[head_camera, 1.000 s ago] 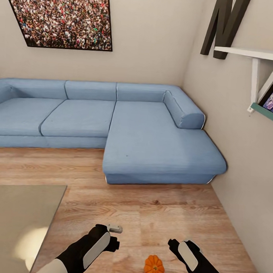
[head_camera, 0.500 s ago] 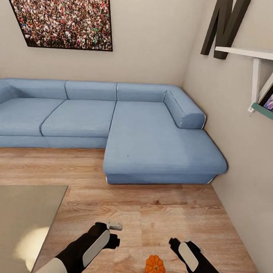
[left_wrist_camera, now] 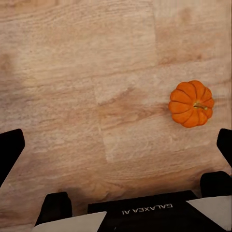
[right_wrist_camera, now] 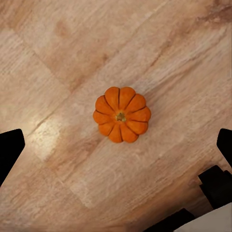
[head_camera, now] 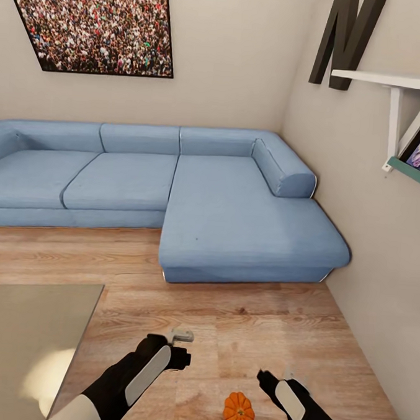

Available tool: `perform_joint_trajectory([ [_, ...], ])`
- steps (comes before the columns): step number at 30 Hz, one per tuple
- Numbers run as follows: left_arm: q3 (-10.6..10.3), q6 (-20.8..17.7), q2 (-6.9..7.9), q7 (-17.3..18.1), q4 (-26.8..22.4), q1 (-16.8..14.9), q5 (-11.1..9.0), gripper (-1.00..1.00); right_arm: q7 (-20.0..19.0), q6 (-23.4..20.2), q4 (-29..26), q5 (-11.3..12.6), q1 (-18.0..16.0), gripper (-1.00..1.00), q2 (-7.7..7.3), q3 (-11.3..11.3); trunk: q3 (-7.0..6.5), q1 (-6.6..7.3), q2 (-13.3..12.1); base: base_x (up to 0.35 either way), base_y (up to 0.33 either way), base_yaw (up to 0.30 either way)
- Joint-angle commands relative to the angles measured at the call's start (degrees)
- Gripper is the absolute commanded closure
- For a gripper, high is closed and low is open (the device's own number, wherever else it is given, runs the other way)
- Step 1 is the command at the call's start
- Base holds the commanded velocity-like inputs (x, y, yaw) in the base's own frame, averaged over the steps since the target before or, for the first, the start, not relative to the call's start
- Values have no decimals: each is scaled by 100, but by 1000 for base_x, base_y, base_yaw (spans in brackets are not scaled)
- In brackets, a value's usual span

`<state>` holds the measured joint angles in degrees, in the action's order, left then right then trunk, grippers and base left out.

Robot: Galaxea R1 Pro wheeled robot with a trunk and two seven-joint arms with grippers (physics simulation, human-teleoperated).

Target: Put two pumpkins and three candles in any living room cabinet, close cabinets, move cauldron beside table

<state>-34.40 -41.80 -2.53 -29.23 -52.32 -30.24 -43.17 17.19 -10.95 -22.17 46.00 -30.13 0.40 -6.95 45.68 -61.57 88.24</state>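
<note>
One small ribbed orange pumpkin [head_camera: 239, 413] sits on the wooden floor just in front of me, between my two arms. My left gripper [head_camera: 181, 348] hovers above the floor to the pumpkin's left, and its wrist view shows the pumpkin [left_wrist_camera: 191, 103] off to one side. The left gripper [left_wrist_camera: 116, 145] is open, its fingers spread wide with only floor between them. My right gripper [head_camera: 273, 378] hangs just right of the pumpkin. From the right wrist the pumpkin [right_wrist_camera: 122, 114] is seen stem up, below the open right gripper [right_wrist_camera: 116, 145] and untouched.
A blue corner sofa [head_camera: 173, 195] fills the far side of the room. A low table with a glossy grey top [head_camera: 28, 335] stands at the lower left. The right wall [head_camera: 380, 276] carries a white shelf [head_camera: 392, 81]. Bare wooden floor [head_camera: 228, 317] lies ahead.
My left gripper has lifted and moved a little forward. My right gripper has drawn back slightly beside the pumpkin. The pumpkin has not moved.
</note>
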Motion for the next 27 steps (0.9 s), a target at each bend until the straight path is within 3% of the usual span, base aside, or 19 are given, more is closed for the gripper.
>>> perform_joint_trajectory([
  [1, 8, -7, 9, -58, -105, 1, -63, -100, 24, 3, 32, -2, -2, -100, -5, -45, 23, -22, 44, 0, 0, 0],
  [3, 59, -15, 35, -57, -283, 11, -66, -100, 1, 91, 76, -72, -2, -100, -3, -44, 59, -66, 124, 0, 0, 0],
  [8, 155, -42, 356, -50, -996, 64, -120, -100, -20, 377, 125, -187, -2, -100, 0, -43, 149, -176, 325, 0, 0, 0],
  [13, 177, -55, 562, -48, -1580, 237, -264, -100, -163, 436, 158, -205, -2, -100, -11, -43, 239, -286, 525, 0, 0, 0],
  [20, 184, -65, 631, -50, -1923, 392, -346, -100, -686, 452, 385, -221, -2, -100, -5, -43, 364, -440, 806, 0, 0, 0],
  [27, 180, -66, 639, -48, -1971, 412, -357, -100, -779, 456, 412, -223, -2, -100, -5, -43, 490, -593, 1087, 0, 0, 0],
])
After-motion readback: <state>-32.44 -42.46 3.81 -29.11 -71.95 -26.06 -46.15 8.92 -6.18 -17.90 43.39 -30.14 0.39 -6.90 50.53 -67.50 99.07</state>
